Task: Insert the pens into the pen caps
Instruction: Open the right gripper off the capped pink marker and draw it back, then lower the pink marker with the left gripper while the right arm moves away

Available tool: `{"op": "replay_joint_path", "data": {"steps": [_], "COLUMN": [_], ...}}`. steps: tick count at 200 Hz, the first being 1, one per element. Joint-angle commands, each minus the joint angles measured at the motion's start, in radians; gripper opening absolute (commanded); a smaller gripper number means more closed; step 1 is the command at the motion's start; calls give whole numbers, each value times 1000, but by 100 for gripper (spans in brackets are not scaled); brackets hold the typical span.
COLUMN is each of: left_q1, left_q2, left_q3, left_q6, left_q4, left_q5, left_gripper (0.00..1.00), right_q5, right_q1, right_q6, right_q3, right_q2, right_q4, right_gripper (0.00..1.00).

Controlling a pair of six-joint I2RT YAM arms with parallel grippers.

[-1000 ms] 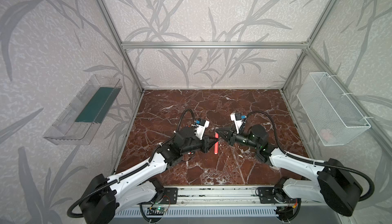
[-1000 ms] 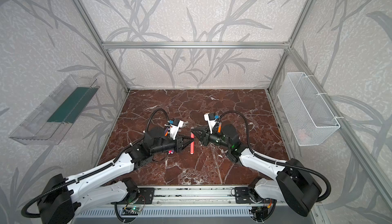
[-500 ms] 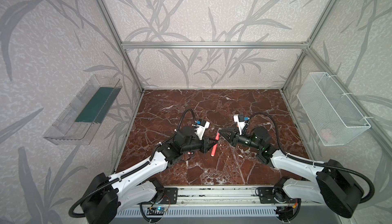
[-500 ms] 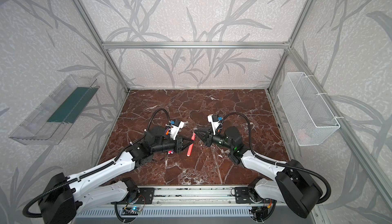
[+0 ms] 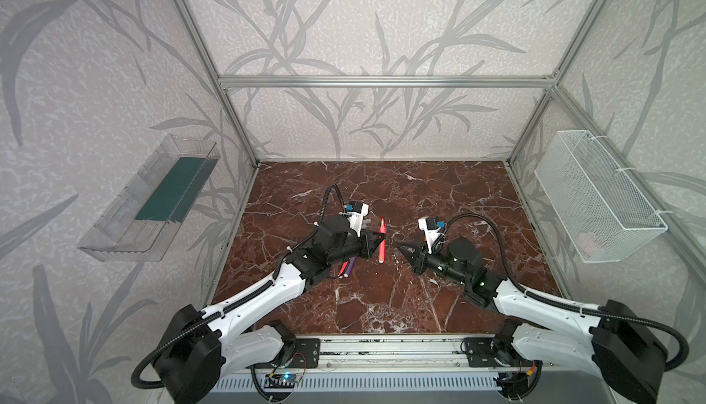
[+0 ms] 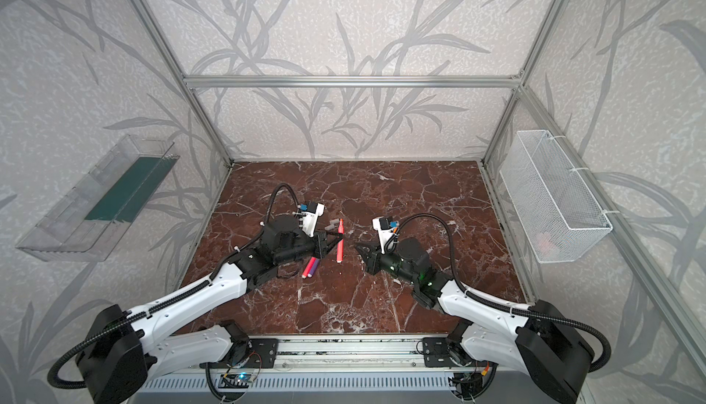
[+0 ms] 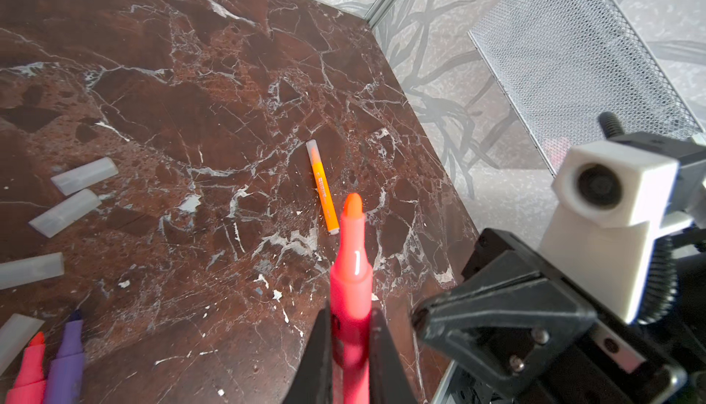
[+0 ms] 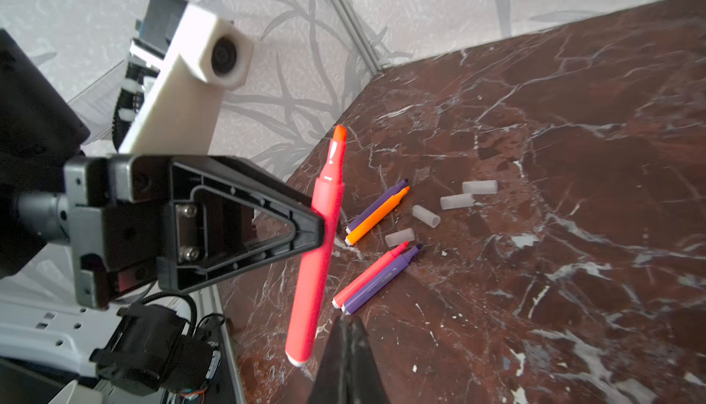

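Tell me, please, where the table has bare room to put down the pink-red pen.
The marble table is bare along the back wall, in front between the two arms, and at the far right by the wire basket. It is crowded under the left gripper holding the pink-red pen: loose pens and pen caps lie there.

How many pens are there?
6. The left gripper clamps a pink pen; a purple pen beside an orange pen, and a second pink pen beside a second purple pen, lie on the table; a capped orange pen lies apart. More may be hidden.
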Motion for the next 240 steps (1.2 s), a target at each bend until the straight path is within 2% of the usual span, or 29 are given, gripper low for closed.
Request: {"op": "replay_joint_path", "data": {"steps": [1, 24, 47, 98, 156, 187, 215, 240], "left_q1": [-4, -1, -1, -15, -61, -59, -26, 28], "left_q2": [-9, 27, 112, 291, 396, 364, 239, 119], "left_q3": [26, 60, 94, 157, 219, 221, 188, 149], "left_q6": [10, 22, 17, 1, -2, 8, 2, 22], "left_q4": [-56, -142, -186, -241, -251, -273, -339, -379], "left_q5": [-66, -151, -187, -212, -204, -257, -395, -444], "left_gripper": [0, 0, 0, 0, 0, 0, 0, 0], "right_q5": [94, 129, 161, 225, 299, 350, 364, 362], "right_q1": [1, 1, 1, 1, -1, -1, -1, -1], "right_q6": [-7, -11, -12, -19, -32, -33, -76, -111], "right_q3": [-5, -2, -1, 1, 17, 64, 136, 210], "right_q2": [-57, -84, -101, -126, -125, -68, 22, 102], "right_q4": [-65, -113, -148, -203, -265, -312, -329, -326], "right_gripper": [0, 0, 0, 0, 9, 25, 35, 44]}}
